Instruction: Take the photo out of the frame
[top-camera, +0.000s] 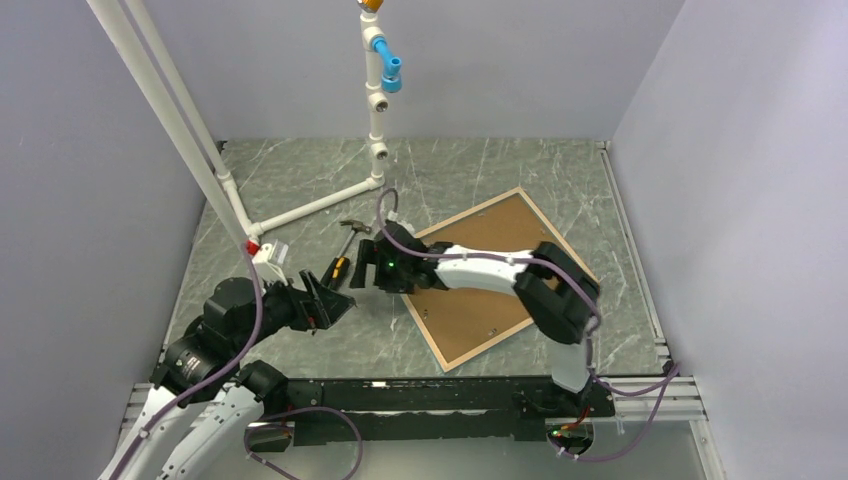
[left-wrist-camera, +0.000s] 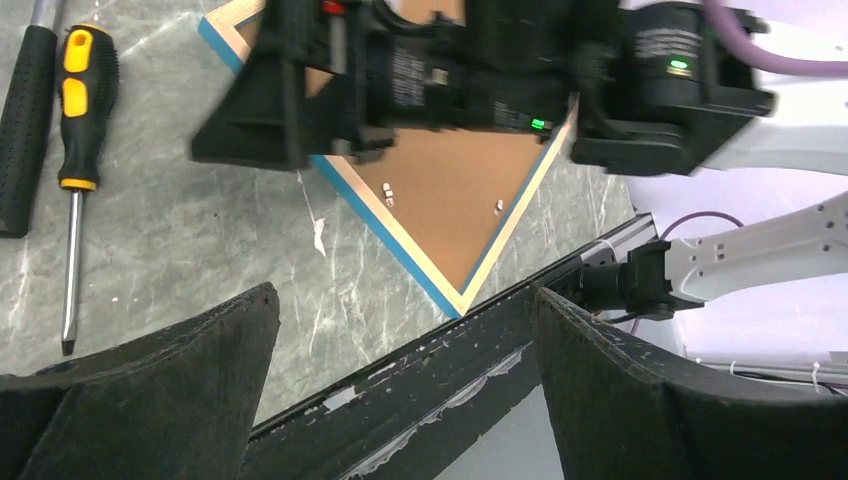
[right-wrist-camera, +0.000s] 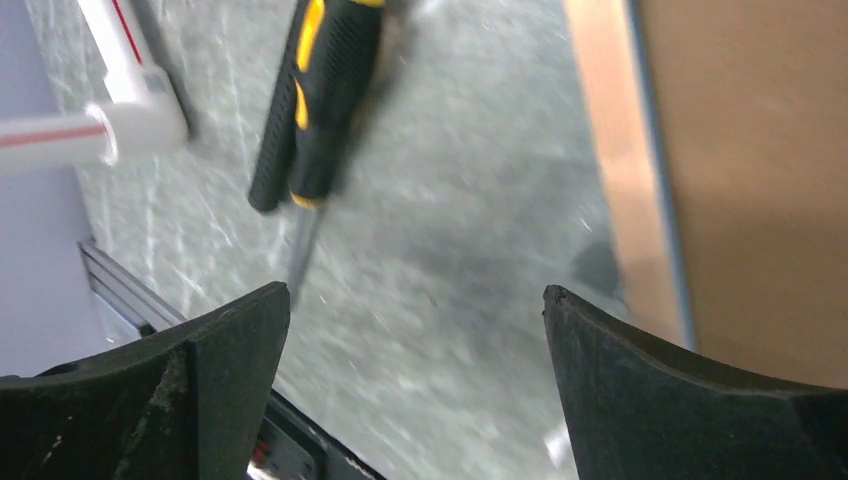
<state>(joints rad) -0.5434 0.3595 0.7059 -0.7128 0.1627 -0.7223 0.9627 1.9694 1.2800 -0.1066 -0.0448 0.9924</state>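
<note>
The frame (top-camera: 480, 310) lies face down on the marble table, showing its brown board, pale wood rim and a thin turquoise edge (left-wrist-camera: 450, 200). The photo is hidden under the board. My right gripper (top-camera: 360, 266) hovers at the frame's left corner, open, with only blurred table between its fingers (right-wrist-camera: 415, 300); the frame's rim (right-wrist-camera: 625, 190) runs past its right finger. My left gripper (top-camera: 338, 300) stands open and empty a short way left of the frame (left-wrist-camera: 405, 305), pointing toward the frame's near corner and the right arm's black head (left-wrist-camera: 420, 80).
A yellow-and-black screwdriver (top-camera: 340, 268) (left-wrist-camera: 75, 110) (right-wrist-camera: 320, 90) and a hammer (top-camera: 350, 232) lie just left of the frame. A white PVC pipe stand (top-camera: 375, 120) rises at the back, with slanted pipes (top-camera: 180, 120) on the left. Walls enclose three sides.
</note>
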